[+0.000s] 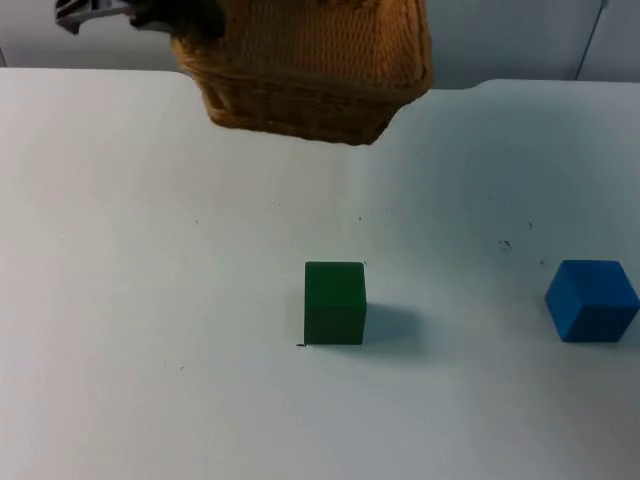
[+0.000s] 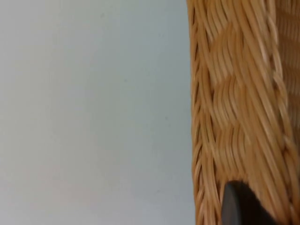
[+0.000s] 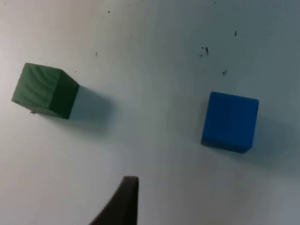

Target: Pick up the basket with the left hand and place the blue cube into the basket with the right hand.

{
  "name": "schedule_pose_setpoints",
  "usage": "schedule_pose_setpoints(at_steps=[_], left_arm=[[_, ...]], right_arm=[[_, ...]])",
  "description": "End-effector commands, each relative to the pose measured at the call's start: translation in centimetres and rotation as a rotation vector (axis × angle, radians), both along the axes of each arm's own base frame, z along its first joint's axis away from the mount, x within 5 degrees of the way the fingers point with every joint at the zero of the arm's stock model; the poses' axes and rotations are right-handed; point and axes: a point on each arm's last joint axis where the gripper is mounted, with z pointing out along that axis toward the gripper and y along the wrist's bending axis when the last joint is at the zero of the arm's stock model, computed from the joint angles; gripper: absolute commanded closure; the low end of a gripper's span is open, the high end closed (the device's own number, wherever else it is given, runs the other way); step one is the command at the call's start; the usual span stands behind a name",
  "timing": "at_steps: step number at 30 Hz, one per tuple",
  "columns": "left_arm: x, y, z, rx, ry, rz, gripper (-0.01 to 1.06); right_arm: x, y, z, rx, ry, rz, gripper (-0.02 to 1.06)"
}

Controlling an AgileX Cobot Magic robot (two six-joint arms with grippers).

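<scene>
The woven wicker basket (image 1: 310,70) hangs above the table's far side, left of centre. My left gripper (image 1: 185,28) is shut on its left rim. In the left wrist view the basket's woven wall (image 2: 239,103) runs right beside a black fingertip (image 2: 236,206). The blue cube (image 1: 591,300) sits on the table at the right edge. My right gripper (image 3: 124,204) hovers high over the table, with the blue cube (image 3: 230,121) lying apart from it and nothing held.
A green cube (image 1: 335,302) stands on the white table (image 1: 150,300) near the centre, left of the blue cube, also seen as the green cube (image 3: 44,90). Small dark specks mark the tabletop. The grey partition wall (image 1: 520,40) closes the back.
</scene>
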Motion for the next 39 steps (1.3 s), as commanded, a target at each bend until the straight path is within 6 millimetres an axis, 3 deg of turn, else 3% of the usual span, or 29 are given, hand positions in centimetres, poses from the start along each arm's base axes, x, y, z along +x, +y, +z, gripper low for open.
schedule_pose_setpoints(at_steps=[1,7,8,11,12,15,16,20,25,32,39], left_arm=[[-1.1,0.8,0.8,-0.020,-0.037,0.056,1.05],[-6.6,4.2,-1.1,0.020,-0.003,0.085,1.05],[-6.6,4.2,-1.1,0.020,-0.003,0.085,1.05],[-10.4,6.6,-1.8,0.010,-0.016,0.138,1.05],[-10.4,6.6,-1.8,0.010,-0.016,0.138,1.05],[-13.6,8.3,-2.3,0.008,-0.037,0.165,1.05],[-13.6,8.3,-2.3,0.008,-0.037,0.165,1.05],[-17.1,9.2,-3.2,0.028,-0.026,0.152,1.05],[-18.7,9.1,-4.3,0.034,0.002,0.128,1.05],[-19.2,9.0,-4.8,0.024,0.020,0.131,1.05],[-19.1,9.1,-4.8,0.006,0.019,0.162,1.05]], right_arm=[[0.1,0.1,0.3,0.004,-0.006,0.003,0.00],[0.1,0.1,0.2,0.006,0.000,0.004,0.00],[0.1,0.1,0.2,0.006,0.000,0.004,0.00],[0.0,0.2,0.2,0.010,0.003,0.004,0.00],[0.0,0.2,0.2,0.010,0.003,0.004,0.00],[0.0,0.2,0.2,0.023,0.007,0.000,0.00],[0.0,0.2,0.2,0.023,0.007,0.000,0.00],[0.0,0.3,0.3,0.038,0.009,-0.014,0.00],[0.0,0.3,0.2,0.059,0.027,-0.048,0.00],[0.5,0.0,0.1,0.072,0.018,-0.118,0.00],[2.4,-0.1,-2.2,0.028,0.096,-0.166,0.00]])
